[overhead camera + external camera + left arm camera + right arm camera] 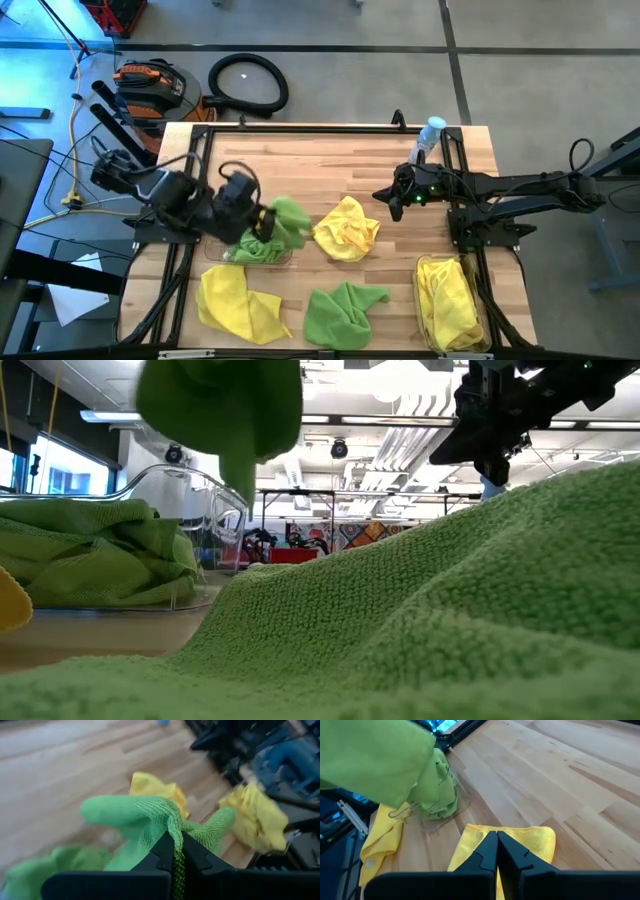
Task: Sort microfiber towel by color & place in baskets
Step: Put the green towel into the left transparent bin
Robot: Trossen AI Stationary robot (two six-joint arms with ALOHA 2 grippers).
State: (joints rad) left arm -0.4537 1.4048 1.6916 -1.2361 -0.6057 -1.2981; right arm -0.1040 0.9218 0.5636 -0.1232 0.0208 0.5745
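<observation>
Green towel lifted over the left basket

The green towel [150, 817] hangs pinched in the closed left gripper [175, 851], above the clear basket [262, 256] near the tabletop's left edge, which holds green cloth. The right gripper [497, 851], fingers together and empty, hovers over a yellow towel [530, 840] mid-table.

Wooden table [330, 165] carries loose towels [346, 230], baskets [452, 305], bottle [431, 135].

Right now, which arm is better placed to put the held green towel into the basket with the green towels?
The left. Its hand is shut on the green towel, just above the green basket. The right hand is empty, farther away.
</observation>
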